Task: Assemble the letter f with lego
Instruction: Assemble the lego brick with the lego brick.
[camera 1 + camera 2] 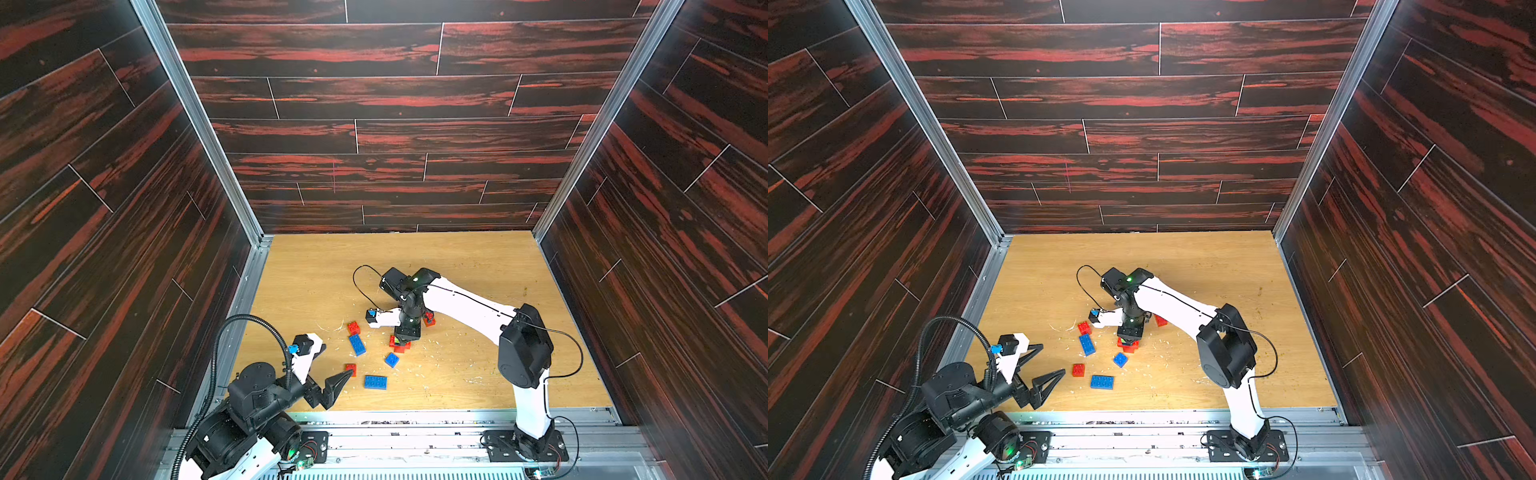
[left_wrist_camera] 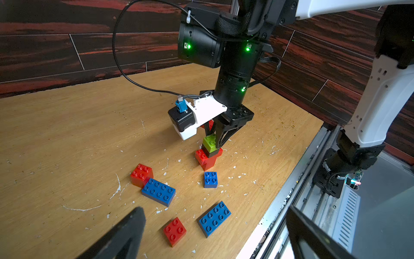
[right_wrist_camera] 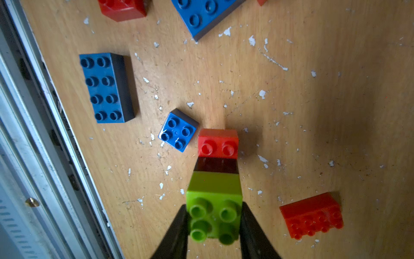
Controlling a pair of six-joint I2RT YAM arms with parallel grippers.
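A small lego stack stands mid-table: a lime green brick [image 2: 209,141] [image 3: 214,186] on a black brick [image 2: 211,153] on red bricks [image 2: 207,160]. My right gripper [image 3: 214,205] comes straight down on it, its black fingers [image 3: 179,224] pressed against both sides of the lime green brick. My left gripper [image 1: 338,360] hovers open and empty at the near left, its fingers [image 2: 132,222] spread wide. Loose bricks lie between: a red square [image 2: 141,174] touching a blue oblong [image 2: 158,191], a blue square [image 2: 210,179], another blue oblong [image 2: 215,218] and a red square [image 2: 174,231].
A red oblong brick [image 3: 311,215] [image 1: 429,320] lies studs up just beyond the stack. White flecks litter the wooden table [image 1: 478,270]. A metal rail [image 1: 415,415] runs along the near edge. Dark panelled walls [image 1: 374,124] enclose the other three sides.
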